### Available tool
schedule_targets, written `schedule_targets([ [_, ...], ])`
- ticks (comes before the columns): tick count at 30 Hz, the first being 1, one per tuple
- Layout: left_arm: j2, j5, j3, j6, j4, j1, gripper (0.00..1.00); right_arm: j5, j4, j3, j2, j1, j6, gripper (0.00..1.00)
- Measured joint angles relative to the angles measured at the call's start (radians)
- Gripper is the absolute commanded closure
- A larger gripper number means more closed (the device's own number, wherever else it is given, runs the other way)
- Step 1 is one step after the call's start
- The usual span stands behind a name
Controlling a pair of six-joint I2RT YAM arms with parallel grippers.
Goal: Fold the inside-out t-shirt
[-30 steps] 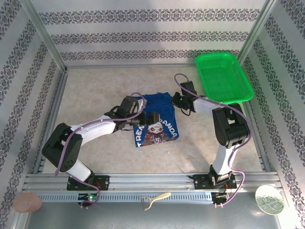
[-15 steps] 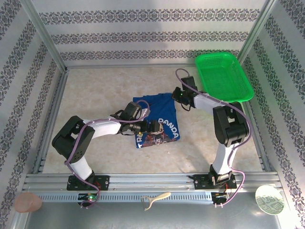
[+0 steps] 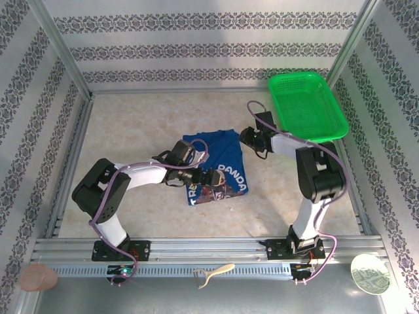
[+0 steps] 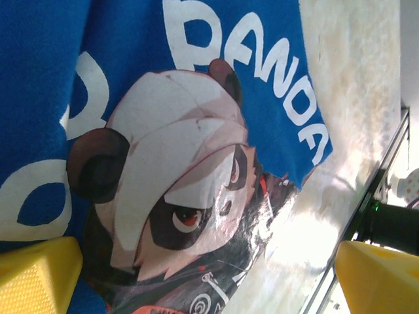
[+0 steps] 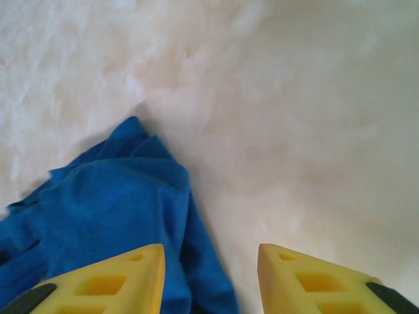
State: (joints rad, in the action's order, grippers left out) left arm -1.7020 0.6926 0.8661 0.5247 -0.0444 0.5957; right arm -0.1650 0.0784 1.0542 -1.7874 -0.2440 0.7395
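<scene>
**Shirt mid-table, an arm at each end**

The inside-out t-shirt (image 3: 216, 149) lies bunched on the table (image 3: 131, 124), with its long axis running from far to near: plain blue at the far end, panda print face up at the near end. Your left gripper (image 3: 208, 178) hovers directly over the print with its jaws spread wide and nothing in them. Your right gripper (image 5: 209, 278) sits at the far right corner with its jaws parted and nothing pinched. That corner of cloth lies just beside its left finger, so the right arm is nearer for that end. The left arm covers the shirt's left edge. You cannot make out the sleeves, collar or hem.
</scene>
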Motion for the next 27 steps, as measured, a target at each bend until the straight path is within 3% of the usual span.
schedule_targets([
  [6,0.099,0.014,0.0,-0.058,-0.19,-0.018,0.0,0.066,0.027,-0.084,0.243,-0.049,-0.021,0.28],
  [9,0.193,-0.006,0.027,-0.045,-0.229,-0.064,0.0,0.1,0.053,-0.08,0.283,-0.062,-0.065,0.02],
  [14,0.231,-0.073,0.179,-0.024,-0.239,-0.229,0.0,0.142,0.126,-0.058,0.256,-0.073,-0.122,0.01],
  [18,0.084,-0.124,0.325,-0.062,-0.296,-0.351,0.0,0.116,0.151,0.001,0.171,-0.073,-0.161,0.02],
  [23,-0.145,-0.144,0.432,-0.14,-0.388,-0.364,0.0,0.059,0.159,0.063,0.054,-0.073,-0.174,0.07],
  [27,-0.222,-0.144,0.444,-0.181,-0.442,-0.359,0.0,0.027,0.168,0.079,-0.003,-0.073,-0.174,0.11],
])
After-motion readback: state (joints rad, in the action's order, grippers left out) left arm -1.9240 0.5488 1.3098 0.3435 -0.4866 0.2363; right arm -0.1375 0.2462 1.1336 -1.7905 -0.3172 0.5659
